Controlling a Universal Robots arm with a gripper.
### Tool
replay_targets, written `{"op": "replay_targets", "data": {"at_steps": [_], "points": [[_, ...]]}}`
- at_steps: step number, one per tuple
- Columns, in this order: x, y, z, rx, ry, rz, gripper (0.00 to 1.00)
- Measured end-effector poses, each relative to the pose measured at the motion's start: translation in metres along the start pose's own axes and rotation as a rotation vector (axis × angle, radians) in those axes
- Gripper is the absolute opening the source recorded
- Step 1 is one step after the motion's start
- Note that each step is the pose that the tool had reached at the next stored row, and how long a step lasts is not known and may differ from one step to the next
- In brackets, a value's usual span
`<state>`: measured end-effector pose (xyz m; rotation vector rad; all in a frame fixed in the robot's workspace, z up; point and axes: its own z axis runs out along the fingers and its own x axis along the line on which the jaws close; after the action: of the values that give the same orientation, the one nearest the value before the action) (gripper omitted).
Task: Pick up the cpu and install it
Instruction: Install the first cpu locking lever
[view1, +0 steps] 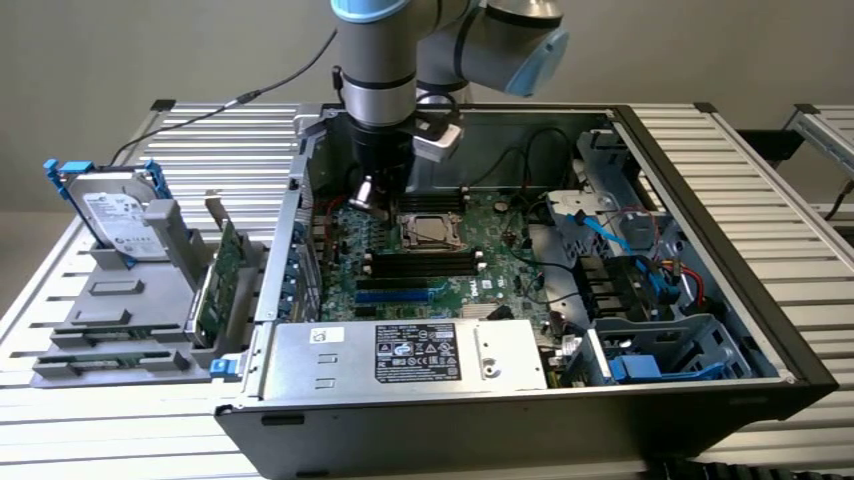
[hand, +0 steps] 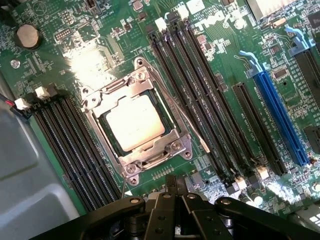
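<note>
Cpu (hand: 134, 122) sits in socket (hand: 152, 156), claw (hand: 174, 181) closed

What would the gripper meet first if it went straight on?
The gripper would probably meet the green motherboard beside the silver metal socket frame holding the square silver-grey cpu; depth is unclear.

This looks like a robotics lab set up for computer assembly. A table (view1: 747, 170) of aluminium slats carries an open PC case (view1: 534, 440), with its motherboard (view1: 507, 250) and cpu (view1: 430, 232) laid bare. An industrial arm (view1: 380, 60) reaches down into the case. Beside it, a grey rack (view1: 114, 300) holds parts upright (a hard drive (view1: 114, 215) and a green card (view1: 227, 270)), as on a test rig.
</note>
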<state>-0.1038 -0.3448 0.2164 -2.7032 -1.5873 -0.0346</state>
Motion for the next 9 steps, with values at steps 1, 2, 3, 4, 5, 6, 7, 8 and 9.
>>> {"op": "replay_targets", "data": {"at_steps": [1,2,3,4,5,6,7,8,9], "points": [[-0.0001,-0.0001,0.0,0.001,0.0024,0.012,0.11],[-0.0001,-0.0002,0.0,0.0023,0.0049,0.023,0.11],[-0.0002,-0.0004,0.0,0.0036,0.0075,0.034,0.11],[-0.0003,-0.0006,0.0,0.0054,0.0106,0.046,0.11],[-0.0004,-0.0008,0.0,0.007,0.0133,0.057,0.11],[-0.0005,-0.0009,-0.0001,0.0088,0.016,0.067,0.11],[-0.0006,-0.0011,-0.0001,0.0105,0.0184,0.077,0.11],[-0.0007,-0.0013,-0.0001,0.0123,0.0209,0.088,0.11],[-0.0008,-0.0015,-0.0001,0.0141,0.0234,0.098,0.11]]}}
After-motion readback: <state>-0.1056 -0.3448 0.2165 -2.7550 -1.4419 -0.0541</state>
